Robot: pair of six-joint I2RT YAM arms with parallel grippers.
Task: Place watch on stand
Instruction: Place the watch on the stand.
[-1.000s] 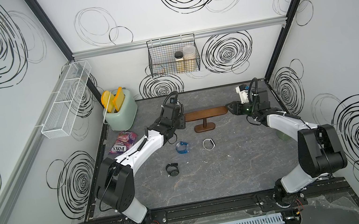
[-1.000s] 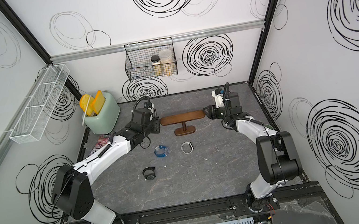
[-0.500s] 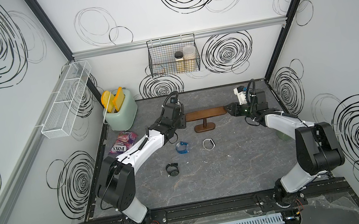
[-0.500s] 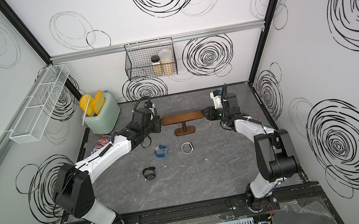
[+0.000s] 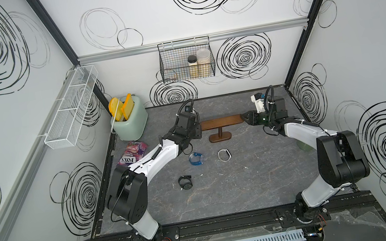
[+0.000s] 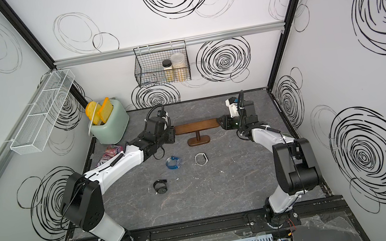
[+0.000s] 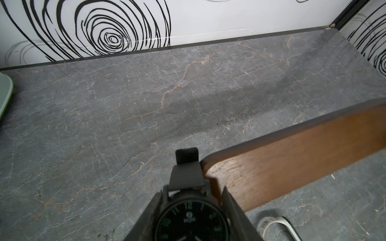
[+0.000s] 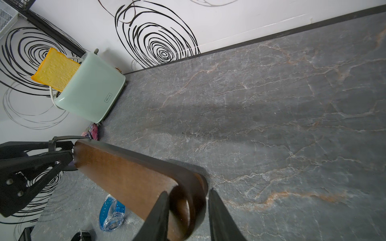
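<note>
The dark brown wooden stand (image 5: 221, 122) (image 6: 197, 126) stands at the back middle of the table. My left gripper (image 7: 192, 193) is shut on a black watch (image 7: 192, 217) with green numerals. It holds the watch right at the bar's left end (image 7: 292, 158), and the strap sticks out beside the rounded tip. In both top views this gripper (image 5: 198, 129) touches that end. My right gripper (image 8: 188, 191) (image 5: 246, 118) is open and straddles the bar's right end (image 8: 125, 173). One finger overlaps the wood, and a thin gap shows at the other.
A blue watch (image 5: 196, 158), a white band (image 5: 224, 154) and another black watch (image 5: 185, 182) lie in front of the stand. A mint toaster (image 5: 131, 122) and a snack bag (image 5: 132, 152) sit at the back left. A wire basket (image 5: 186, 65) hangs on the back wall.
My right gripper has moved slightly left at the bar's right end and its jaws have narrowed a little. The left arm and the watch have moved slightly right.
</note>
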